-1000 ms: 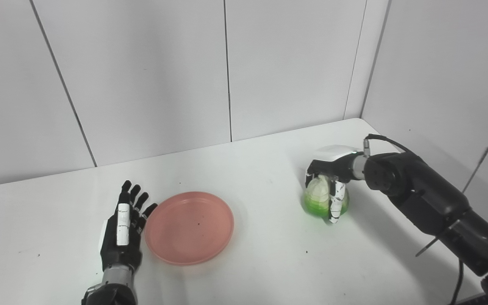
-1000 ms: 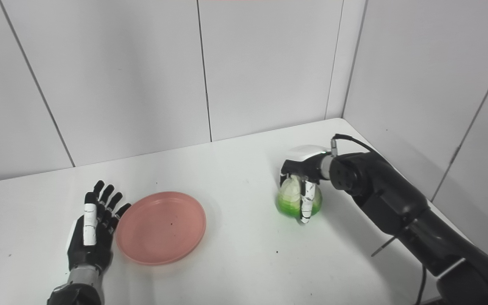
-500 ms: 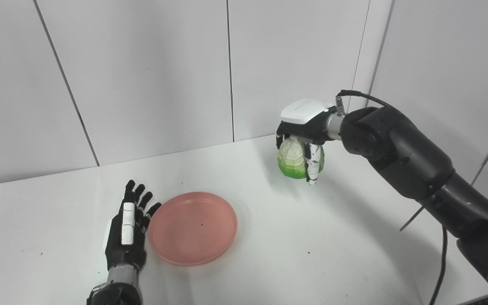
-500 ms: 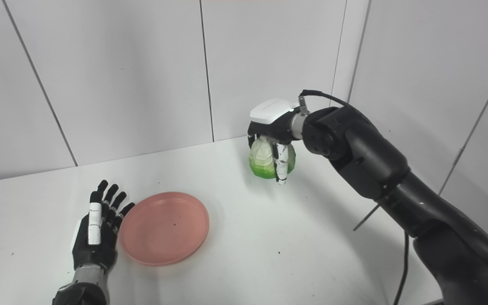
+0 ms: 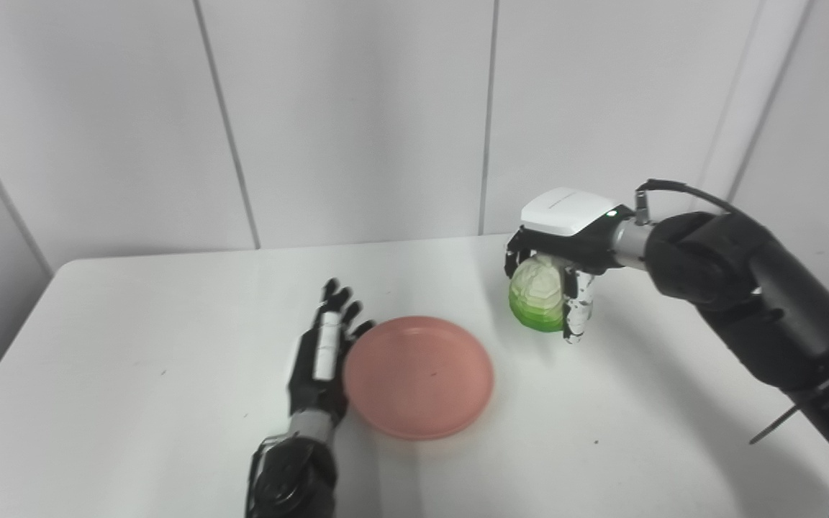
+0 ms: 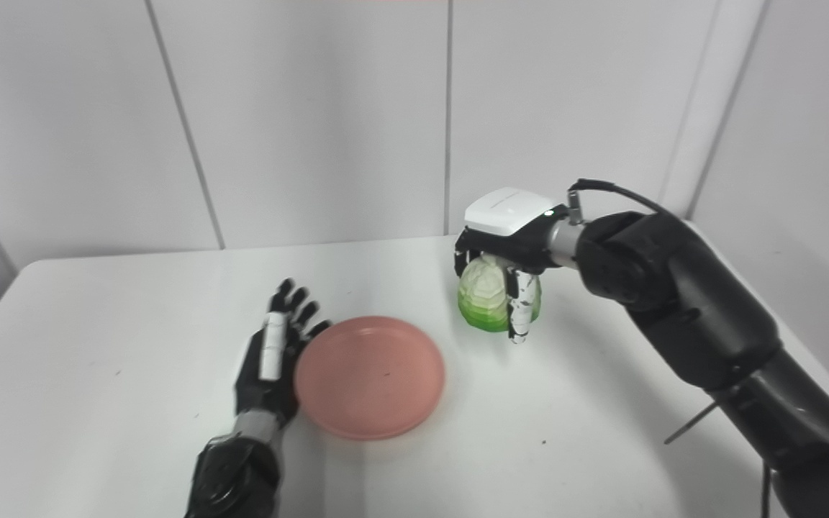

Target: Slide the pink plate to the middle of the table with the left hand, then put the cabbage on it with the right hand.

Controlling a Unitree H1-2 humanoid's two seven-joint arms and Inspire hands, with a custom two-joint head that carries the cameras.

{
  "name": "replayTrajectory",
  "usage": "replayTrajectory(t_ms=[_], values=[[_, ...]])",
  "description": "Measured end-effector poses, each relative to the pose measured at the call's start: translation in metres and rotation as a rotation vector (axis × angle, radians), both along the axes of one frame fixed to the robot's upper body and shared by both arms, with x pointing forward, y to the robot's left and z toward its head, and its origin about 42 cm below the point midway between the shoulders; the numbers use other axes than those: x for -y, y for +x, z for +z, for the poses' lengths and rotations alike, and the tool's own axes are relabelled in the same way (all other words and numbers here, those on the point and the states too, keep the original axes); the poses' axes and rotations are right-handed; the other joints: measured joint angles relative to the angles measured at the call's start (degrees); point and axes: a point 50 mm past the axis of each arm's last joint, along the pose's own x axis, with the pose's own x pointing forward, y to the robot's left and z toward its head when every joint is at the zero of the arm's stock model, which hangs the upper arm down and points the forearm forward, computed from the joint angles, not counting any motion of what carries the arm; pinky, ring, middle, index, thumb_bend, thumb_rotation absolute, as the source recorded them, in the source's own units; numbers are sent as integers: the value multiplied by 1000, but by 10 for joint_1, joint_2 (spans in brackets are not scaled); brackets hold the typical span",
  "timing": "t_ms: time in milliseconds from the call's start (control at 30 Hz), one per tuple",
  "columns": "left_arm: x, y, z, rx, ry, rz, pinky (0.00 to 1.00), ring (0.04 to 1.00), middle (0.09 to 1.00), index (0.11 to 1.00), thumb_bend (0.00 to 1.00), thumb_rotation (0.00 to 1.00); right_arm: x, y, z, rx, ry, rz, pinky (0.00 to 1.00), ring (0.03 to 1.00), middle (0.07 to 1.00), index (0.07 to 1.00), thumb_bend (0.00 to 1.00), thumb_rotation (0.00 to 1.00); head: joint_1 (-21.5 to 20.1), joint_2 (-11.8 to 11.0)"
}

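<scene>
In the left eye view the right hand (image 5: 557, 248) is clamped from above on the cabbage (image 5: 538, 295), thumb wrapped down its near side and fingers down its far side, the white back of the hand capping its pale top; the cabbage hangs clear of the white table (image 5: 134, 345), up and to the right of the pink plate (image 5: 418, 375), which lies flat about mid-table. The left hand (image 5: 319, 360) is held thumb side up just above the table with its fingers spread and holding nothing, its edge touching or just beside the plate's left rim; which of the two cannot be told here. The cabbage looks like a moulded toy, glossy, faceted and rigid, so it is probably light and stiff but slick; the wide middle, where the fingers already lie, seems the safest place to hold it, since the tapered top would let it squirt out. In the right eye view the same overhand grasp shows more plainly: the white thumb (image 6: 519, 306) runs down the front of the cabbage (image 6: 485, 298) past its green base, and the other fingers are mostly hidden behind it. The right hand (image 6: 508, 226) hangs up and to the right of the plate (image 6: 370, 378). The plate reads as thin hard plastic with a low raised rim, likely light enough to skid when touched, so the rounded cabbage should be set down gently near its centre, where it may still roll or tip on its narrow base.
</scene>
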Motion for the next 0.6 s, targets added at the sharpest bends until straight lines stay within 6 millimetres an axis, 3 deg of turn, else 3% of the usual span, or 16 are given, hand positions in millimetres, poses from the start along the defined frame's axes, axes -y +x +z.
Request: replayTrajectory(t_ms=[400, 600], values=[[7, -1, 1, -1, -3, 13, 873, 955, 977, 989, 922, 837, -44, -3, 3, 9, 70, 123, 295, 386, 465, 516, 518, 0, 25, -3], [5, -3, 1, 1, -4, 15, 871, 950, 974, 984, 917, 837, -62, -7, -1, 15, 116, 197, 318, 392, 473, 518, 517, 0, 26, -4]])
